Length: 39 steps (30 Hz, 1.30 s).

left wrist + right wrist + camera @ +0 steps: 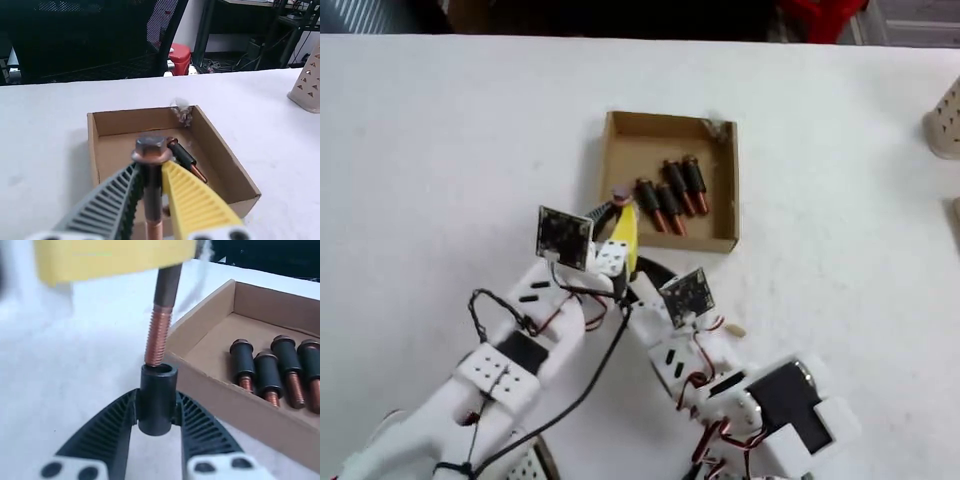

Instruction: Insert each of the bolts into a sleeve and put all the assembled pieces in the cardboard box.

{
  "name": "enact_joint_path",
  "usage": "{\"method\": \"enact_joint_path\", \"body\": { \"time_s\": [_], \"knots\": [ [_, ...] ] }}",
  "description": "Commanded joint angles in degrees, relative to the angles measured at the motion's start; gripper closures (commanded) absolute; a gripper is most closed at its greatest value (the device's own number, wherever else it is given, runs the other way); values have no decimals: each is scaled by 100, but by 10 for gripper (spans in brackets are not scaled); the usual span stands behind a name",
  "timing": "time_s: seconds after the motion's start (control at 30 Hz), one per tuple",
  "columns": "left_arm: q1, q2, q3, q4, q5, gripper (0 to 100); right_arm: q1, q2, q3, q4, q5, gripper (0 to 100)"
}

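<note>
left hand [151, 172] grips bolt [150, 147] | right hand [156, 405] grips sleeve [157, 385] — tip seemingly touching | cardboard box [670, 122] beside, four pieces [670, 195]

Both arms enter from the bottom of the frame, left from the lower left, right from the lower right, meeting at centre. Left end effector [152, 170] clamps a bolt [150, 149]; right end effector [156, 407] clamps a sleeve [158, 385]

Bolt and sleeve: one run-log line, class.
left gripper shut on bolt | right gripper shut on sleeve | bolt tip at sleeve mouth
</note>
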State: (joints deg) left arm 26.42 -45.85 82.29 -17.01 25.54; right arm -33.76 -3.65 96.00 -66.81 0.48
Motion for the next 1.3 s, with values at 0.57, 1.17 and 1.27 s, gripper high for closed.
{"method": "enact_joint_path", "body": {
  "time_s": [0.57,1.17,1.27],
  "knots": [
    [57,-796,-316,571,633,977,31,-31,35,-163,-18,982],
    [48,-804,-378,642,659,976,31,-22,35,-154,-18,982],
    [48,-804,-422,897,659,976,22,-13,35,-136,97,982]
  ]
}}
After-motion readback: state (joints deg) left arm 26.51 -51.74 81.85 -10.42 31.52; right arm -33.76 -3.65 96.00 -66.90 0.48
